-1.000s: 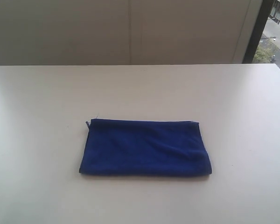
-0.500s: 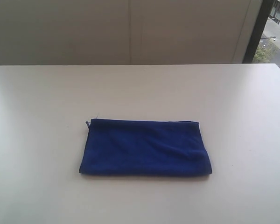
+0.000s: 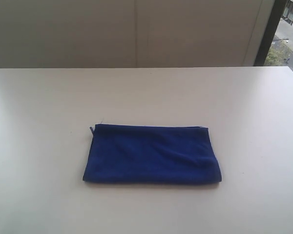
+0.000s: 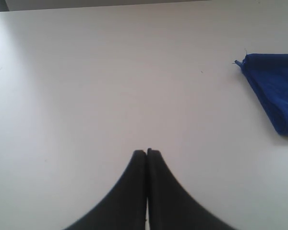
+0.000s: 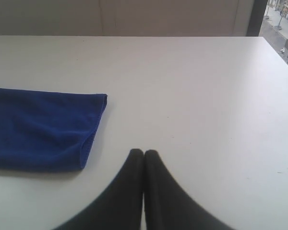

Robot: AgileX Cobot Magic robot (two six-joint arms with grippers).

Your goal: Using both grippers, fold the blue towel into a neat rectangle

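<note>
White table (image 3: 39,97) spreads wide around folded blue towel (image 3: 151,153); I see left gripper (image 4: 147,152), right gripper (image 5: 144,152) clenched empty, off its edges.

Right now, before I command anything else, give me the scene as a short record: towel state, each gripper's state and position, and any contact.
blue towel: folded into a flat rectangle, lying on the table, edges roughly aligned, slight ripple near one short end
left gripper: shut, empty, above bare table, apart from the towel
right gripper: shut, empty, above bare table, apart from the towel
contact: none between either gripper and the towel
exterior view: neither arm visible
task state: fold looks done
</note>
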